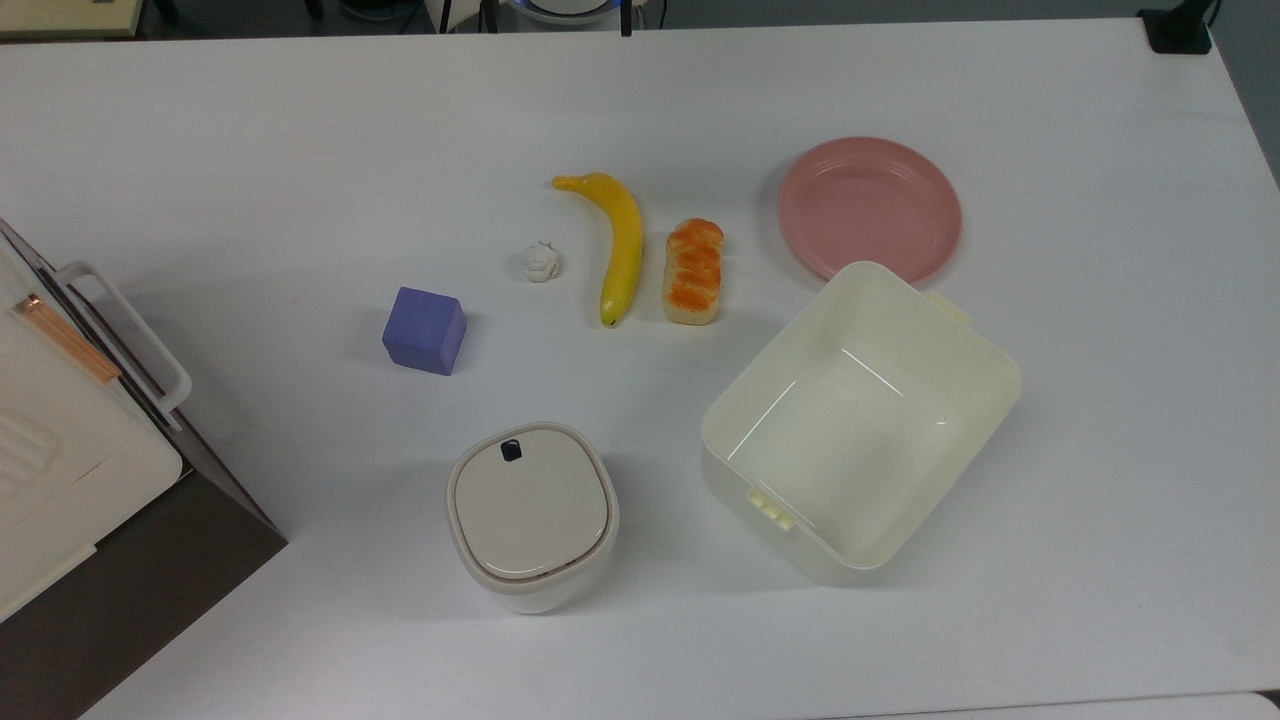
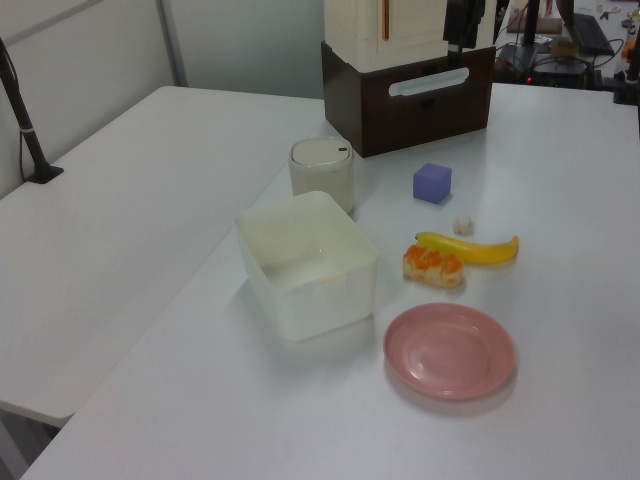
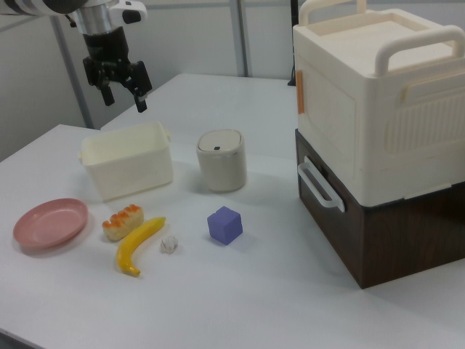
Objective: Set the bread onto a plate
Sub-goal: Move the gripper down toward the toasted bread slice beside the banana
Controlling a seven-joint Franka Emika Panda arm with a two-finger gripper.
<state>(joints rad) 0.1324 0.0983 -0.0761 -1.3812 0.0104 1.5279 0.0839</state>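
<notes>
I've got the gripper (image 3: 123,93) parked high in the right view, fingers spread apart and holding nothing, which makes sense since nothing's been picked yet. It hangs above and a bit in front of the tub (image 3: 127,169), so everything I care about sits lower down than the hand.

The bread (image 3: 122,220) is down on the table (image 1: 1080,520), well below the gripper and past the tub's near wall in the right view. It lies flat with the braided top up, so I reckon a straight top-down pinch across its short sides is the way in. The banana (image 1: 620,246) lies just beside it, nearly parallel, with a slim gap between them. That's the bit I'd watch, because a wide-open finger could nudge the banana on the way down.

The plate (image 1: 870,207) is bare and sits on the bread's other side, off toward the right view's left of the hand. In the top view the tub's corner covers a bit of its rim, but I can't tell whether they actually touch. Short hop for the loaf, though, I'd say.

Surface is a plain white tabletop, smooth and a little shiny, so I'd guess the loaf slides easily if bumped. Also on it: a purple cube (image 1: 425,330), a small white lump (image 1: 541,263), and a lidded bin (image 1: 531,514). A cream box (image 3: 378,102) stacked on a brown unit sits far from the hand on the right view's right. Looks like an office-type room with pale walls.
</notes>
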